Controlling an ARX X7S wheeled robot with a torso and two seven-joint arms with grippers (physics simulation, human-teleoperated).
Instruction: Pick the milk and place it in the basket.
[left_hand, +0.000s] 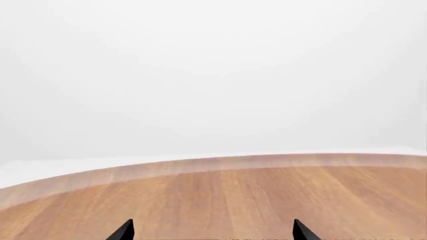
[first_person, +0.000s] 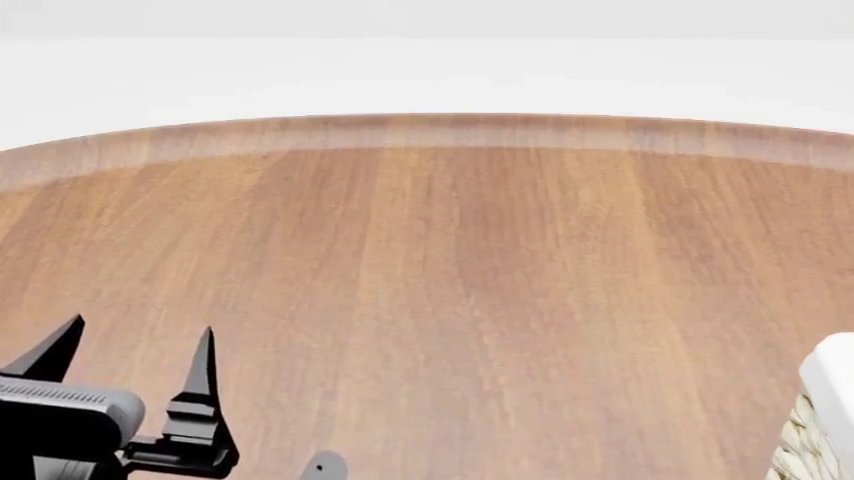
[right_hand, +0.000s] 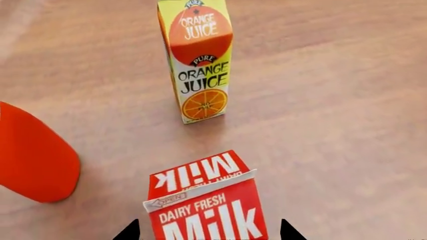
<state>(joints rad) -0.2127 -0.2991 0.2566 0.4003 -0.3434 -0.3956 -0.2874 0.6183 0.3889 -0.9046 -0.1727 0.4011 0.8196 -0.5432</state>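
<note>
The milk carton (right_hand: 207, 200) stood upright on the wooden bench (right_hand: 333, 100), seen from above in the right wrist view. Its red gable top sat directly between the two black fingertips of the right hand (right_hand: 207, 232). Those tips stood apart on either side of the carton and did not appear to touch it, so nothing was gripped yet. Beyond the milk carton, a little way off, stood an orange juice carton (right_hand: 198, 60). Beside the milk, part of a rounded red-orange object (right_hand: 30, 155) showed; what it was could not be told.

In the head view the left hand (first_person: 127, 345) hung over the near side of the bench with its fingertips apart, holding nothing. Only a corner of the wicker basket (first_person: 817, 425), with its white liner, showed at the bench's near right.

The carton was probably light and fairly stiff, though its thin card walls would dent under a hard squeeze. The sloped gable looked a poor grip. The flat side walls just below it looked the best place to take hold.
</note>
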